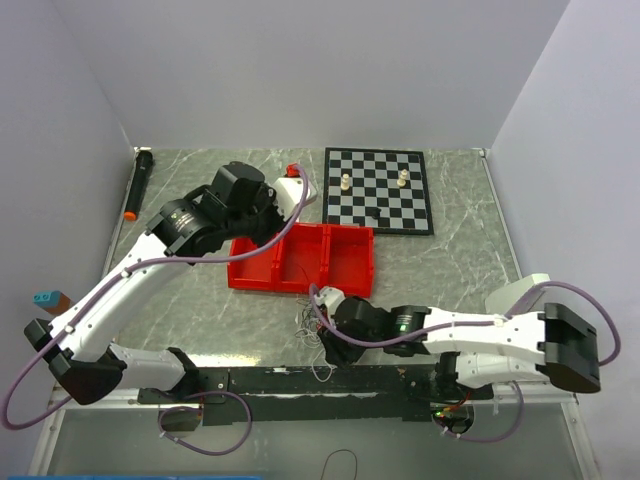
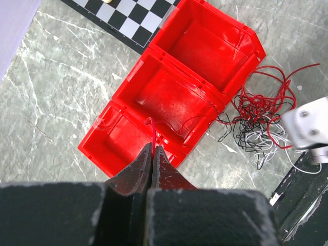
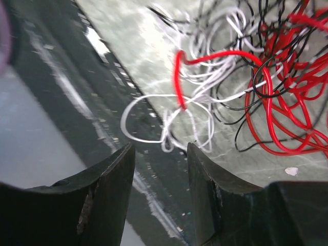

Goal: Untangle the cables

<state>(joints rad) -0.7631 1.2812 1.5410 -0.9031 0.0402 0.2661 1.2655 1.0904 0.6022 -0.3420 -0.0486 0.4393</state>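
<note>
Dark fingertips (image 2: 143, 160) of the left gripper (image 2: 152, 148) are pressed together, pinching a thin red wire (image 2: 153, 132) that curls up from the tips. They hang above the red three-compartment plastic bin (image 2: 115, 97). The tangle of thin red, white and black cables (image 2: 259, 120) lies on the grey marbled tabletop (image 2: 61, 77), just beside the bin's end compartment, at the table's near edge. The right gripper (image 3: 160, 151) is low at the tangle's edge with its jaws apart. A white loop (image 3: 136, 105) lies just beyond its tips, over the dark strip (image 3: 77, 87) along the table's edge.
</note>
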